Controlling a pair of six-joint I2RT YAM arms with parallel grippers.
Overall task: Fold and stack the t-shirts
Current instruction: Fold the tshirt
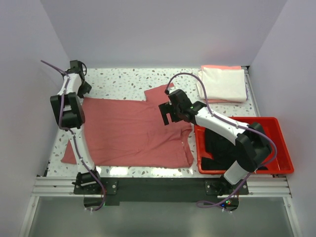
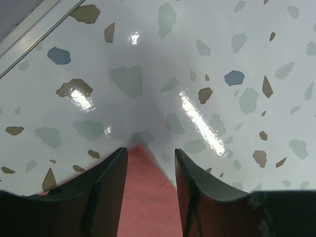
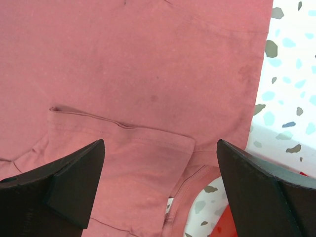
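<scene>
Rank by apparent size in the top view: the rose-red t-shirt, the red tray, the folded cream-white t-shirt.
1. rose-red t-shirt, spread flat, clearly largest.
2. red tray, partly hidden by the right arm.
3. folded cream-white t-shirt, smallest, though farther from the camera.

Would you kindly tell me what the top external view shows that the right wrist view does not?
Only the top external view shows the cream-white shirt folded on the peach-pink shirt at the far right corner, the black shirt in the red tray, and the left claw at the far left. Only the right wrist view shows, close up, the folded-over sleeve hem of the rose-red shirt. Both show the rose-red shirt, the speckled table and the open right claw.
</scene>
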